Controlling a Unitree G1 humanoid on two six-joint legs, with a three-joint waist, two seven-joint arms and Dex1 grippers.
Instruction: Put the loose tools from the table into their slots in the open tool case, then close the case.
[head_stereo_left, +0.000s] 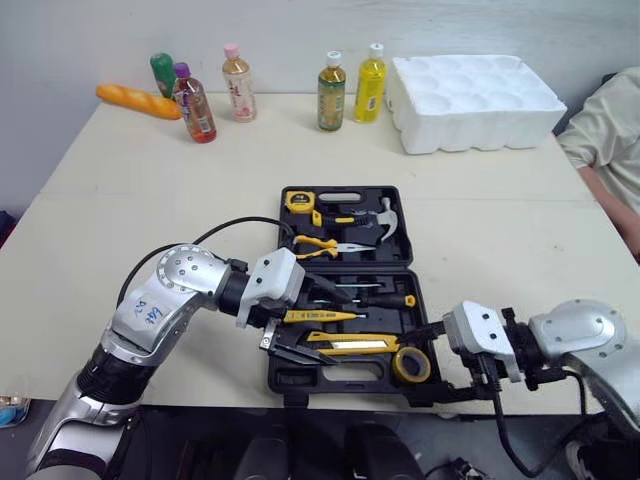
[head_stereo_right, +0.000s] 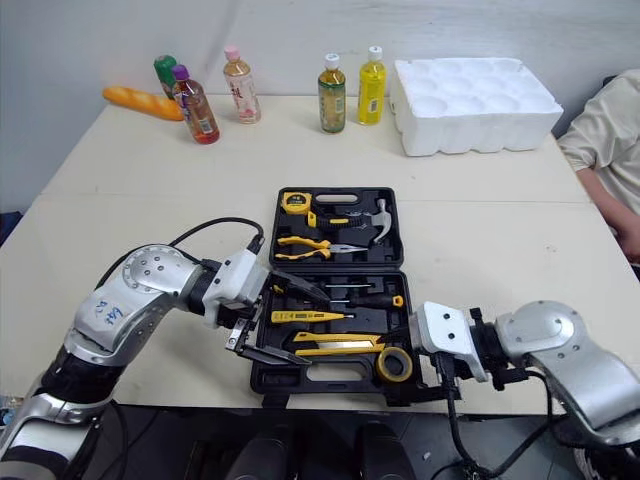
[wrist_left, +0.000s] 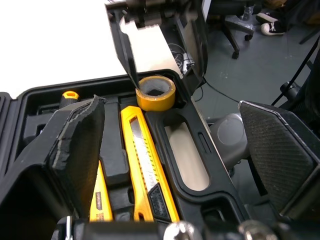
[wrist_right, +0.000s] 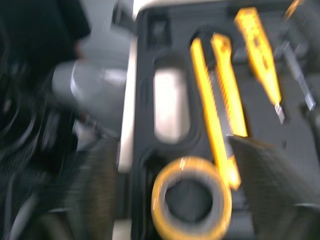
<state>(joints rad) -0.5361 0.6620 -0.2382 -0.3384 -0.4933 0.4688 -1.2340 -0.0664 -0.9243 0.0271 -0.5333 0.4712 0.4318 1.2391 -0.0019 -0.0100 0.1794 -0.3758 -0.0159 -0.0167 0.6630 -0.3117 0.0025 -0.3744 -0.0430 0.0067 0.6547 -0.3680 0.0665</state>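
Seen from the head, the open tool case (head_stereo_left: 345, 196) lies flat mid-table, and its near half reaches the front edge of the table (head_stereo_left: 150, 200). The tape measure (head_stereo_left: 299, 201), hammer (head_stereo_left: 388, 218) and pliers (head_stereo_left: 325, 245) sit in the far half. The screwdrivers (head_stereo_left: 375, 300), tester pen (head_stereo_left: 320, 316), utility knife (head_stereo_left: 352, 346) and tape roll (head_stereo_left: 411, 365) sit in the near half. The left gripper (head_stereo_left: 300, 352) hangs released at the case's near-left corner, and the right gripper (head_stereo_left: 435, 362) sits at the near-right corner beside the roll. Every tool I can see is slotted, so I judge that closing the case is what remains. In the left wrist view that gripper's fingers (wrist_left: 80, 145) are spread wide, one over the tool tray and the other outside the handle rim, past the table's front edge. The right wrist view is smeared, but its fingers (wrist_right: 272, 180) look parted on either side of the roll and are probably grasping nothing. Swinging the near half up could tip out the knife or the roll if they are loosely seated. A push on that half could slide the case off the front edge. Both grippers crowd the same rim and may clash. Open room lies behind and beside the case, with bare tabletop running up to the bottles (head_stereo_left: 240, 85) and the foam tray (head_stereo_left: 470, 100). A person's sleeve (head_stereo_left: 600, 130) borders the far-right corner.
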